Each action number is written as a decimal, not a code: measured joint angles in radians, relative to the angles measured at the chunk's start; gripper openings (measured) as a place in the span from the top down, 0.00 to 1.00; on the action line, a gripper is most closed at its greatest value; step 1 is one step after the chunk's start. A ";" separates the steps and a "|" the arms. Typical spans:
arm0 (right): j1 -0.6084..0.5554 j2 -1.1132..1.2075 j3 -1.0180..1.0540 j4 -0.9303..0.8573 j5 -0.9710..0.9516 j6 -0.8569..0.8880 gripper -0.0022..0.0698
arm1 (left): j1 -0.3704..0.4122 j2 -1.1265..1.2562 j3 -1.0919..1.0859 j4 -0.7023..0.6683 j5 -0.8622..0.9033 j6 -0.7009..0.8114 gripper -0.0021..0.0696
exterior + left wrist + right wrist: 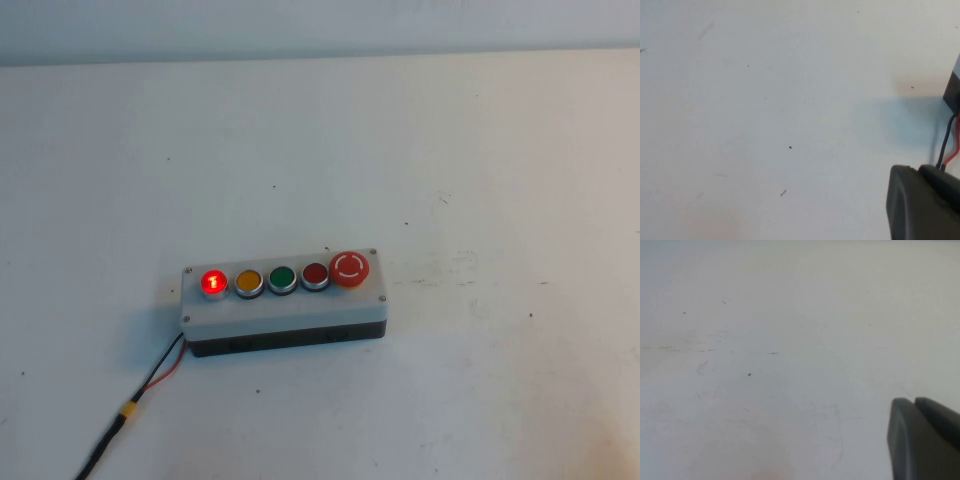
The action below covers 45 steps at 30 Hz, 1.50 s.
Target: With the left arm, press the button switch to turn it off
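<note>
Here, your left gripper (pixel 922 202): only dark finger tips show at frame edge in left wrist view; pressed together. Right gripper (pixel 925 437) likewise over bare white table (pixel 765 340), also shut. Neither arm shows in high view. Glowing bright-red, silver-ringed round button switch (pixel 214 282) sits at left end of grey rectangular box (pixel 285 310); row runs left-right. Left wrist view catches only box corner and red-black wires (pixel 949 145), near fingers; button hidden there. Left gripper probably nearer.

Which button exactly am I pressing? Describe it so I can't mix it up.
On the white table sits a grey box with five buttons in a row. The button switch is the end one farthest from the mushroom button, nearest the wires. It alone glows bright red.
</note>
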 joint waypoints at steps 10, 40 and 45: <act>0.000 0.000 0.000 0.000 0.000 0.000 0.99 | 0.000 0.000 0.000 -0.004 -0.009 0.000 0.97; 0.000 0.000 0.000 0.000 0.000 0.000 0.99 | 0.000 0.538 -0.654 -0.434 0.567 0.158 0.97; 0.000 0.000 0.000 0.000 0.000 0.000 0.99 | 0.000 0.778 -0.758 -0.435 0.661 0.282 0.97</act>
